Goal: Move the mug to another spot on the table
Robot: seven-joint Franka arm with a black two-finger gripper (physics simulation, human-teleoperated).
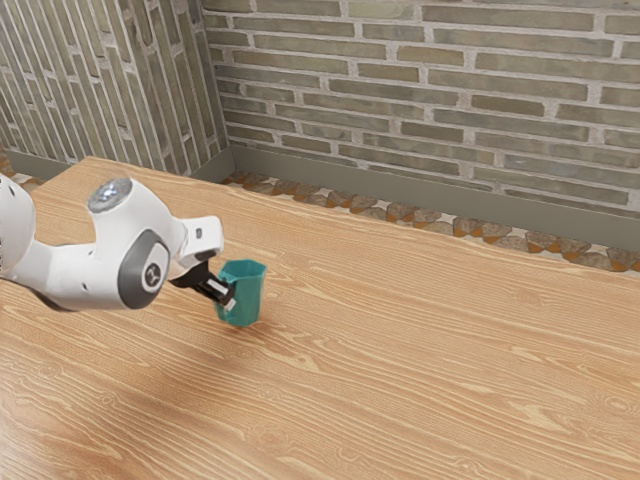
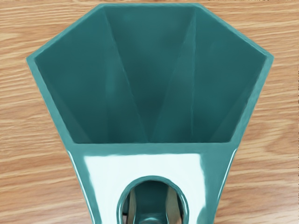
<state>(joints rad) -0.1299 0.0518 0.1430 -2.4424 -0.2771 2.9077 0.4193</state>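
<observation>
the gripper (image 1: 219, 291) is pressed to the teal mug (image 1: 247, 286) on the exterior view's left of it, at the handle side; whether it is clamped on the mug i cannot tell. the mug sits on the wooden table (image 1: 430, 380). far beyond the mug runs a brick wall (image 1: 420, 90).

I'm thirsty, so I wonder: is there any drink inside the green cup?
No, the mug is bare teal inside all the way down, with no liquid in it.
</observation>
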